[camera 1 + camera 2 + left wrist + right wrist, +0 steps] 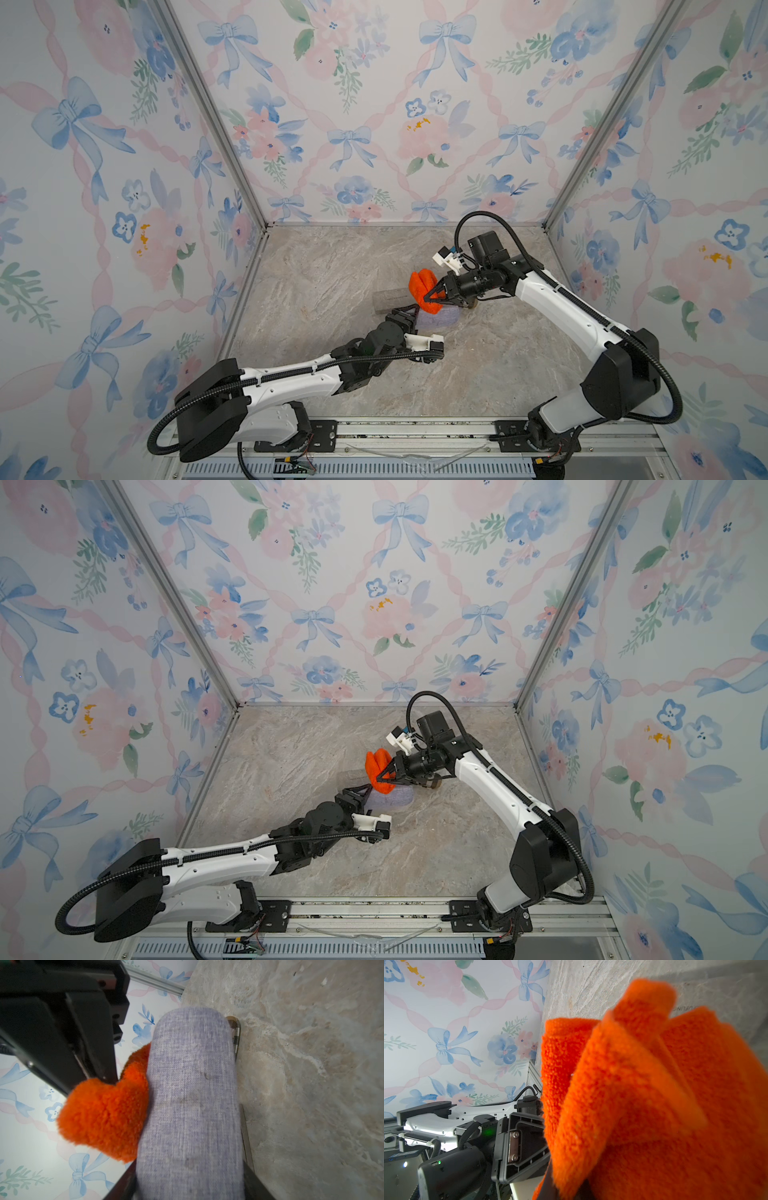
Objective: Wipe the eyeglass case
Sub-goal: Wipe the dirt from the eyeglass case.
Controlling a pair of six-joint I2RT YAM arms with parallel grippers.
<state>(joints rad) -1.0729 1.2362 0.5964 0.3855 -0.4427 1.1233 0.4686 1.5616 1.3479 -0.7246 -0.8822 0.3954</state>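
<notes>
Taking the lavender woven-fabric eyeglass case (444, 319) as dial centre, 12 toward the back wall: the left gripper (412, 312) clamps its 9 o'clock end, a clear plastic tube (388, 300) lies at 10, and the fluffy orange cloth (422, 286) pinched in the right gripper (426, 297) presses on it at 12. A brown plaid item (235, 1036) sits just beside it at 3. The grey marble-patterned tabletop (478, 374) lies bare from 4 to 6 between the arms, and beyond the tube toward the wall.
</notes>
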